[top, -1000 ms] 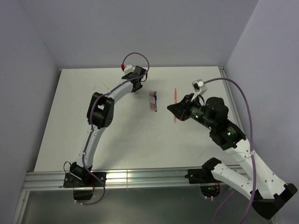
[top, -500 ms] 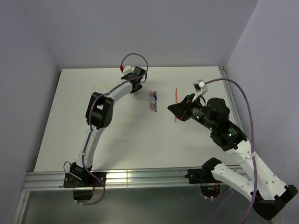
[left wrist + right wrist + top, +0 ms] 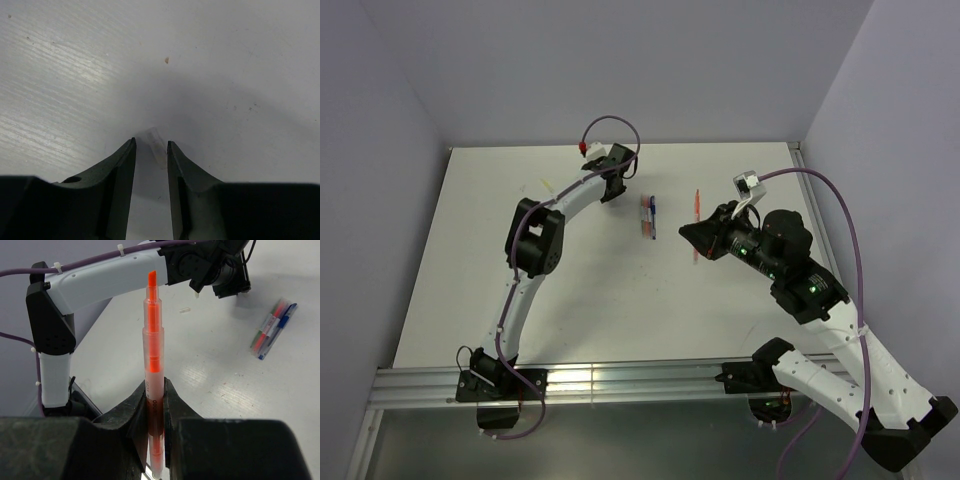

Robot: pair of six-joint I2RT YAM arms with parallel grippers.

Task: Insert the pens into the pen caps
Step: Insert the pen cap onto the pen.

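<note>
My right gripper (image 3: 156, 385) is shut on an orange pen (image 3: 154, 340) held upright above the table, its bare tip pointing away from the jaws. In the top view this gripper (image 3: 685, 235) hovers right of centre with the orange pen (image 3: 696, 205) across it. My left gripper (image 3: 151, 142) is down at the far part of the table, its jaws apart. A small clear pen cap (image 3: 155, 145) lies on the table between its fingertips, close to the right finger. In the top view the left gripper (image 3: 610, 188) hides that cap. A bundle of pens (image 3: 648, 217) lies between the grippers.
The bundle of pens (image 3: 272, 330) lies flat, red, green and blue colours showing. Another small pale piece (image 3: 185, 310) rests on the table near the left gripper (image 3: 220, 277). Pale bits (image 3: 544, 185) lie at the far left. Walls close in the table's back and sides.
The left wrist has shifted very slightly at the far part of the table. The right arm and its orange pen have stayed put.
</note>
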